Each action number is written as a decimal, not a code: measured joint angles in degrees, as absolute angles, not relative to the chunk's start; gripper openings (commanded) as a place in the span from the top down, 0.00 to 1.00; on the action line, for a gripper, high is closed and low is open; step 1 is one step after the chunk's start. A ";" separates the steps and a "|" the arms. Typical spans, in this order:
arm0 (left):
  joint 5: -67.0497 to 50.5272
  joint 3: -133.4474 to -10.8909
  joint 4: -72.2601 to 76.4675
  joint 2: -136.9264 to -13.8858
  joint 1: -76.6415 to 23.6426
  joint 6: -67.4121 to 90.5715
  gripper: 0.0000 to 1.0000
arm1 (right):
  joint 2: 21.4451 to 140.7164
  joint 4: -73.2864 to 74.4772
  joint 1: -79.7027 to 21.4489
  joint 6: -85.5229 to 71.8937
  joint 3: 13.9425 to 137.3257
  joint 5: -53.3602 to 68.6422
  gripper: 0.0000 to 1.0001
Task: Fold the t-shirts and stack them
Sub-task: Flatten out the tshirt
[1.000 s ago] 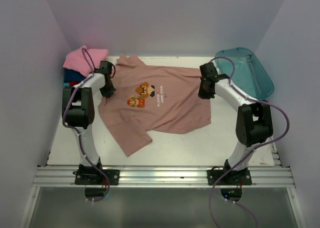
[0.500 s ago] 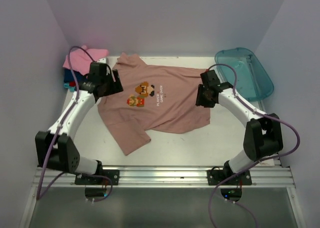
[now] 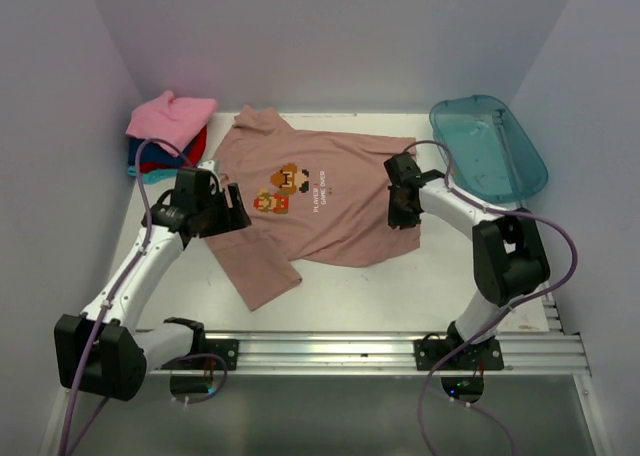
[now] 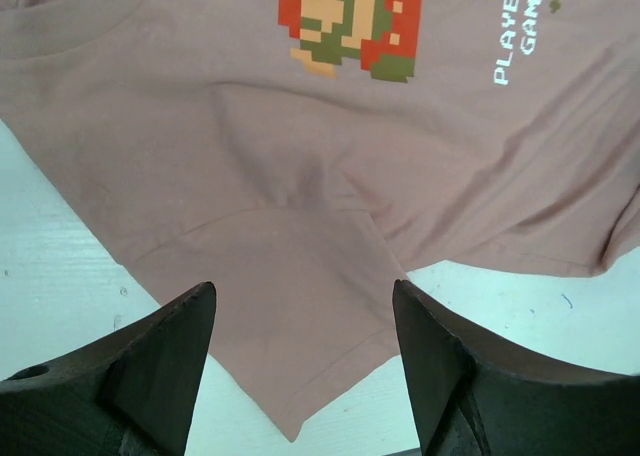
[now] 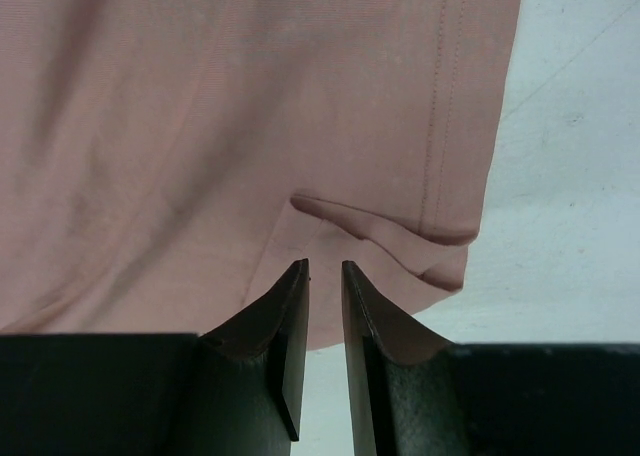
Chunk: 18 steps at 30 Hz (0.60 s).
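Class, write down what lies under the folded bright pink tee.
Edges of a red tee, a blue tee and a teal tee show beneath the bright pink tee. Most of each is covered, so anything else in the stack cannot be seen.

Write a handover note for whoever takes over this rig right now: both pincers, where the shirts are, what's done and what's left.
Left pincer: open, holding nothing, hovering over the near sleeve of the dusty pink tee.
Right pincer: jaws nearly closed over the tee's hem corner. Whether it pinches cloth is unclear.
Dusty pink tee: spread on the table, print up, unfolded.
Folded stack: far left corner, with a bright pink tee on top.
Done: several tees are folded and stacked.
Left: fold the dusty pink tee and add it to the stack.
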<state>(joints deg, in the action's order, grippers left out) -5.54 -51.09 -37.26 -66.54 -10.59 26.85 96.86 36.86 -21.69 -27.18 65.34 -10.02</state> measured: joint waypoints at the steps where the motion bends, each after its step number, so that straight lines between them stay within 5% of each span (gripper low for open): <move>1: -5.74 -51.09 -37.26 -65.60 -10.59 26.85 0.25 | 97.45 36.88 -21.69 -27.38 65.47 -10.55 0.76; 18: -6.26 -50.39 -36.95 -64.82 -10.59 26.81 0.25 | 100.84 35.16 -21.69 -29.12 64.66 -11.03 0.76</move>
